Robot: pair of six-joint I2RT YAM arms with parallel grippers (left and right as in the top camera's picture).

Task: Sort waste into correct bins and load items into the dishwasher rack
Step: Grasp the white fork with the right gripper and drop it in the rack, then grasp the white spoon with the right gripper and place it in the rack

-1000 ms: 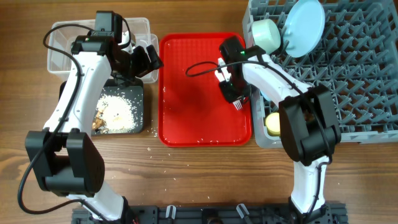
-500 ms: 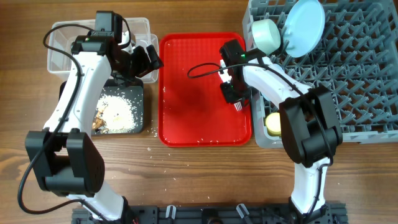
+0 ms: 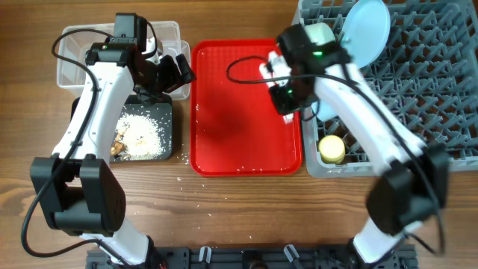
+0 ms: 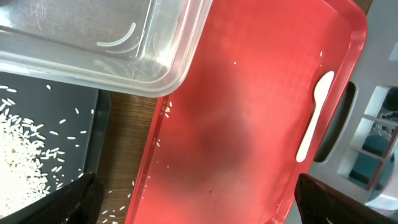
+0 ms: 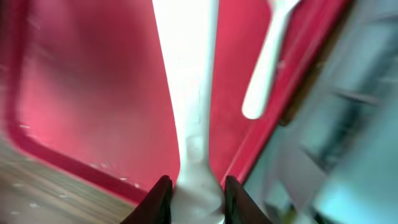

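My right gripper is shut on the white plastic fork and holds it above the right side of the red tray. The white spoon lies on the tray by its right rim and also shows in the right wrist view. My left gripper is open and empty, over the gap between the clear tub and the red tray. The grey rack holds the pale blue plate, the mint bowl and the yellow cup.
The black tray in front of the clear tub holds white rice grains and some brown pieces. Loose grains lie on the wood near the red tray's front left corner and along the tray's front edge. The rack's left wall stands close against the red tray's right rim.
My right gripper has risen and moved back toward the far right of the red tray with the fork in it. The left arm has not moved.
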